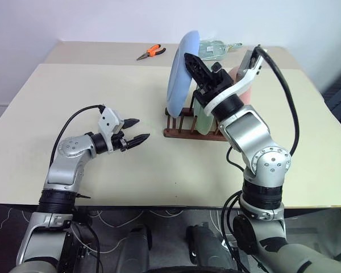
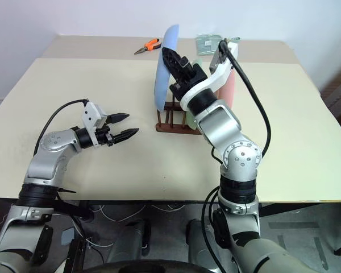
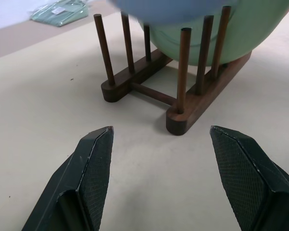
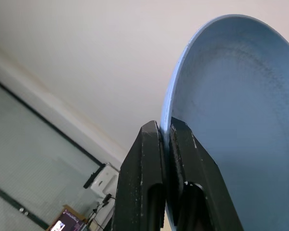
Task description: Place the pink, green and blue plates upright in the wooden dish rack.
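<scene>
Two grippers work over a pale, smooth table (image 1: pixel 74 85), and the nearer one, the left gripper (image 1: pixel 137 129), hangs low with its black textured fingers spread and nothing between them, probably kept clear of the rack while the other arm works. Beyond it stands the wooden dish rack (image 3: pixel 135 84), dark brown, with two low rails joined by a crossbar and thin round pegs rising in two rows. Its front slots look free, which is likely why the last plate is being brought to this end. The right gripper (image 4: pixel 166 130) is clenched on the rim of the blue plate (image 1: pixel 181 74), pinching the thin edge so the plate hangs nearly on edge, above the near end of the rack; that stance suits a drop between the pegs. Whether its lower rim already touches the rack cannot be told. The plate is round, shallow and matte. Behind it the green plate (image 3: pixel 260 26) stands upright between the pegs, and the pink plate (image 2: pixel 229 85) beyond that. Farthest off lie orange-handled pliers (image 1: pixel 152 52).
</scene>
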Tool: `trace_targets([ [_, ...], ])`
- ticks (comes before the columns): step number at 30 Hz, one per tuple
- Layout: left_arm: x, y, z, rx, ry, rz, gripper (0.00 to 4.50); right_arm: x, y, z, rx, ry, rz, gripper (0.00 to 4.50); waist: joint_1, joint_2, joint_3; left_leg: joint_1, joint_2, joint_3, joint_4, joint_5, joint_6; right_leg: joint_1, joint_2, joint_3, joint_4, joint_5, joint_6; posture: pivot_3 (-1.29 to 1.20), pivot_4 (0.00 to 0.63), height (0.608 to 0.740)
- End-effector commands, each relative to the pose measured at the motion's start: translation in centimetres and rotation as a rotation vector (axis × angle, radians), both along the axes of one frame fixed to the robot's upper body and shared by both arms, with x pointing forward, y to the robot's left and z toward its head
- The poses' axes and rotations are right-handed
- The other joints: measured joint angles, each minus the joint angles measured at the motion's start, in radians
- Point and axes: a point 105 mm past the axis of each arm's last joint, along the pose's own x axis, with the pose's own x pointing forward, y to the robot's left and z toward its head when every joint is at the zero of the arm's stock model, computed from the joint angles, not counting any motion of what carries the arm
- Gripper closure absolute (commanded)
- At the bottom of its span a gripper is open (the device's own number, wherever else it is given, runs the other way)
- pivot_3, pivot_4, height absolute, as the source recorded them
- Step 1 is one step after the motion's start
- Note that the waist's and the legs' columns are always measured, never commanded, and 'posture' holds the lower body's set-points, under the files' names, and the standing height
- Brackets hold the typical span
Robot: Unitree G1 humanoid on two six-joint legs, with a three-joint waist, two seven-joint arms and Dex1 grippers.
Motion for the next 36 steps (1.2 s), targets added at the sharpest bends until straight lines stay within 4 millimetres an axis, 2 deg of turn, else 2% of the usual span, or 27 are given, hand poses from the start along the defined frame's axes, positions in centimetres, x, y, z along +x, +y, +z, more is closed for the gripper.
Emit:
trace_targets([
  [1, -0.8, -1.0, 1.2, -0.028, -0.015, -0.064, 1.22, 1.2, -0.5, -1.2, -0.014, 0.057, -0.06, 4.47, 0.0, 0.0, 0.0, 0.0, 0.0, 0.0, 0.0, 0.0, 0.0, 0.0, 0.0, 0.0, 0.0, 0.0, 0.0, 0.0, 0.15, 0.726],
  [4, -1.2, -1.4, 1.2, -0.034, 0.002, -0.092, 1.22, 1.6, -0.6, -1.4, -0.024, 0.06, -0.07, 4.47, 0.0, 0.001, 0.0, 0.0, 0.0, 0.001, 0.0, 0.0, 0.0, 0.0, 0.0, 0.0, 0.0, 0.0, 0.0, 0.0, 0.15, 0.726],
  [5, -1.2, -1.5, 1.2, -0.033, 0.003, -0.094, 1.22, 1.7, -0.6, -1.5, -0.029, 0.059, -0.073, 4.18, 0.0, 0.001, 0.0, 0.0, 0.0, 0.0, 0.0, 0.0, 0.0, 0.0, 0.0, 0.0, 0.0, 0.0, 0.0, 0.0, 0.15, 0.726],
  [7, -1.3, -1.6, 1.2, -0.031, 0.004, -0.096, 1.22, 1.9, -0.6, -1.4, -0.041, 0.052, -0.079, 3.5, 0.0, 0.001, 0.0, 0.0, 0.0, 0.0, 0.0, 0.0, 0.0, 0.0, 0.0, 0.0, 0.0, 0.0, 0.0, 0.0, 0.15, 0.726],
  [12, -1.4, -1.9, 1.0, -0.028, 0.012, -0.105, 1.22, 1.7, -0.4, 0.0, -0.139, -0.049, -0.103, 1.07, 0.0, 0.001, 0.001, 0.0, 0.0, 0.0, 0.0, 0.0, 0.0, 0.0, 0.0, 0.0, 0.0, 0.0, 0.0, 0.0, 0.15, 0.726],
  [17, -1.5, -2.0, 0.8, -0.023, 0.018, -0.11, 1.22, 0.8, 0.0, 2.0, -0.276, -0.207, -0.121, 1.07, 0.0, 0.001, 0.001, 0.0, 0.0, 0.0, 0.0, 0.0, 0.0, -0.001, 0.0, 0.0, 0.0, 0.0, 0.0, 0.0, 0.15, 0.726],
  [21, -1.5, -2.1, 0.8, -0.021, 0.017, -0.11, 1.22, -1.3, -0.4, 4.8, -0.457, -0.444, -0.16, 1.07, 0.003, 0.001, 0.001, -0.001, 0.0, 0.001, 0.0, 0.0, 0.0, -0.001, 0.0, 0.0, -0.001, 0.0, 0.0, 0.0, 0.15, 0.726],
  [22, -1.4, -2.0, 0.8, -0.019, 0.012, -0.105, 1.22, -2.1, -1.0, 5.3, -0.52, -0.514, -0.186, 1.07, 0.004, 0.001, 0.001, -0.001, 0.0, 0.001, 0.0, 0.0, 0.0, -0.001, 0.0, 0.0, -0.001, 0.0, 0.0, 0.0, 0.15, 0.726],
  [25, -1.0, -1.1, 0.9, -0.007, -0.015, -0.059, 1.22, -4.0, -5.9, 5.9, -0.778, -0.67, -0.341, 1.07, 0.017, 0.0, 0.001, -0.002, -0.001, 0.0, 0.0, 0.0, 0.0, -0.001, -0.001, 0.0, -0.003, 0.0, 0.0, 0.0, 0.15, 0.726],
  [28, -0.3, 0.2, 0.7, 0.018, -0.046, 0.008, 1.22, -4.5, -10.2, 4.8, -0.933, -0.633, -0.421, 1.07, 0.02, 0.0, 0.001, -0.002, -0.001, 0.001, -0.001, -0.001, 0.001, 0.001, -0.002, 0.0, -0.009, 0.0, 0.0, 0.0, 0.15, 0.726],
  [29, 0.0, 1.3, 0.4, 0.033, -0.046, 0.042, 1.22, -4.4, -13.3, 3.0, -1.006, -0.543, -0.469, 1.07, 0.019, 0.0, 0.0, -0.002, -0.001, 0.001, -0.001, -0.001, 0.001, 0.001, -0.002, 0.0, -0.01, 0.0, -0.001, 0.0, 0.15, 0.726],
  [30, 0.2, 1.8, 0.2, 0.042, -0.045, 0.062, 1.22, -4.5, -15.5, 1.7, -1.058, -0.479, -0.498, 1.07, 0.022, -0.001, 0.0, -0.002, -0.001, 0.002, -0.001, -0.001, 0.001, 0.002, -0.002, 0.0, -0.01, 0.0, -0.001, 0.0, 0.15, 0.726],
  [32, 0.5, 3.1, -0.5, 0.089, -0.048, 0.102, 1.22, -5.1, -19.9, -2.1, -1.117, -0.303, -0.532, 1.07, 0.026, -0.002, 0.0, -0.001, 0.0, 0.002, -0.002, -0.002, 0.002, 0.003, -0.001, -0.001, -0.012, 0.0, -0.001, 0.0, 0.15, 0.726],
  [33, 0.6, 3.4, -0.8, 0.099, -0.048, 0.115, 1.22, -5.4, -21.0, -4.1, -1.142, -0.234, -0.509, 1.07, 0.027, -0.001, -0.001, -0.001, 0.0, 0.002, -0.002, -0.002, 0.002, 0.003, -0.002, 0.0, -0.012, 0.0, -0.001, 0.0, 0.15, 0.726],
  [35, 0.8, 4.4, -1.4, 0.114, -0.044, 0.145, 1.22, -6.3, -21.4, -8.8, -1.258, -0.13, -0.402, 1.07, 0.024, 0.001, -0.001, -0.001, 0.0, 0.004, -0.001, -0.002, 0.003, 0.003, -0.002, 0.001, -0.012, 0.0, -0.001, 0.0, 0.15, 0.726],
  [36, 0.8, 4.6, -1.7, 0.118, -0.042, 0.153, 1.22, -6.6, -21.5, -10.3, -1.296, -0.106, -0.371, 1.07, 0.02, 0.001, -0.001, -0.001, 0.0, 0.004, -0.001, -0.002, 0.003, 0.003, -0.002, 0.001, -0.012, 0.0, -0.001, 0.0, 0.15, 0.726],
])
